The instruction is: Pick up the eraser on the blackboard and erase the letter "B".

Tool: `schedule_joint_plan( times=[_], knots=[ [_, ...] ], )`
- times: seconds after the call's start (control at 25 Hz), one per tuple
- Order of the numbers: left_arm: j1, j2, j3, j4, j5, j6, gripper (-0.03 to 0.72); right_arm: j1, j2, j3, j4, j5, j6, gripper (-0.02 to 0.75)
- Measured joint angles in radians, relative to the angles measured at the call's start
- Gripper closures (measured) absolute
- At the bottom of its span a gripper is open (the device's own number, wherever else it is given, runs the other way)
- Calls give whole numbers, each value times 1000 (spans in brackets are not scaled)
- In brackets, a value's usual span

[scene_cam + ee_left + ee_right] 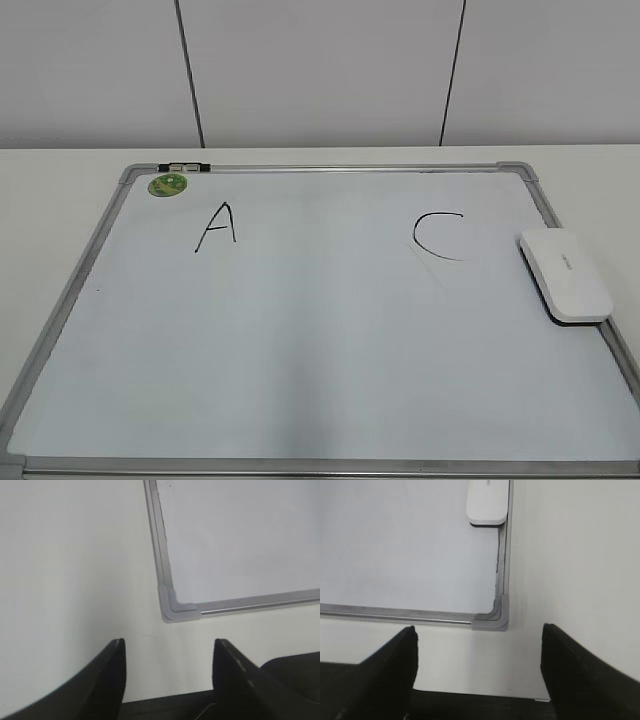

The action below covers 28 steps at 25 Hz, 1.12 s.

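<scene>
1. Exterior view: the blackboard, a white board in a thin silver frame with grey corner caps, lies flat on a pale table. A black "A" and "C" are drawn on it; between them the surface is bare, with no "B". The eraser, a smooth white rounded block with a dark underside, rests against the board's right frame. A round green magnet sits at its upper left corner. Neither arm shows here.
2. Left wrist view: only the board's near left corner cap appears; the left gripper hangs spread and empty beside it.
3. Right wrist view: the eraser's end and the near right corner cap; the right gripper is spread wide, empty.
</scene>
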Motion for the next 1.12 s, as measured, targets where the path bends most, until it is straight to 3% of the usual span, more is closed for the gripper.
schedule_joint_plan(
  times=[0.24,0.6,1.12],
  knots=[
    [55,-141,0,0,0,0,324,-65,-87,0,0,0,0,151],
    [57,-346,0,0,8,0,343,-67,-221,0,0,4,0,151],
    [47,-353,0,0,16,0,395,-67,-232,0,0,8,2,151]
  ],
)
